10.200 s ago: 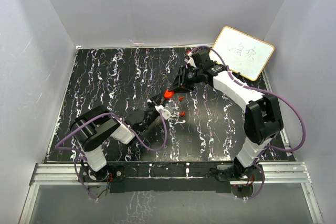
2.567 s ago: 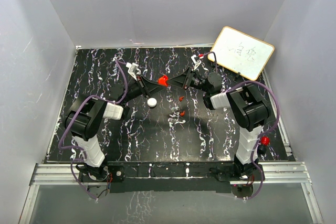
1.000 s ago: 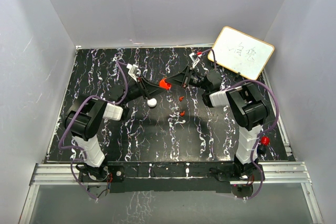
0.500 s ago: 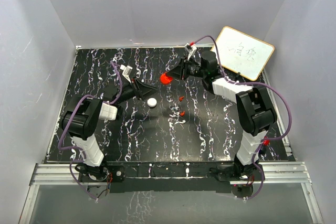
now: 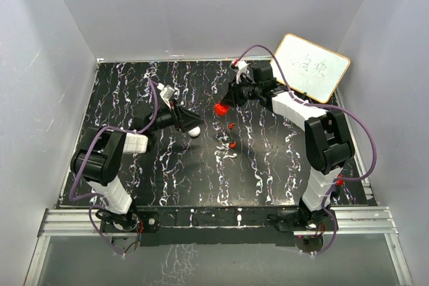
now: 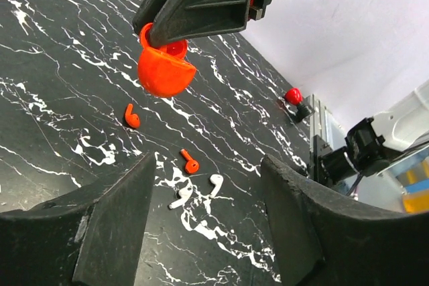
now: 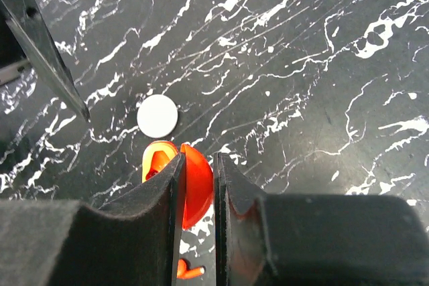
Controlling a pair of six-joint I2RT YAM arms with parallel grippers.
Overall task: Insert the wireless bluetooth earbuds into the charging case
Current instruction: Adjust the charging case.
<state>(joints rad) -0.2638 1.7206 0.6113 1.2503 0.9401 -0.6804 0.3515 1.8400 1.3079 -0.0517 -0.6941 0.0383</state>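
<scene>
My right gripper [image 5: 223, 106] is shut on the charging case [image 5: 220, 108], a red round puck with its lid hinged open, held above the table. In the right wrist view the case [image 7: 198, 189] sits pinched between my fingers [image 7: 164, 199]. In the left wrist view the case [image 6: 164, 75] hangs from the right fingers. Two red earbuds [image 5: 231, 126] [image 5: 232, 145] lie on the black marbled table; they also show in the left wrist view [image 6: 132, 116] [image 6: 190, 161]. My left gripper [image 5: 193, 124] is open and empty, well above the table left of the case.
A white round disc [image 5: 194, 132] lies just by my left fingertips and shows in the right wrist view [image 7: 157, 116]. Two white earbuds [image 6: 216, 184] [image 6: 179, 197] lie near the red ones. A whiteboard [image 5: 310, 67] leans at the back right.
My left gripper has let go of the case and moved a little left, toward the white disc. My right gripper has carried the open case a little right and nearer.
</scene>
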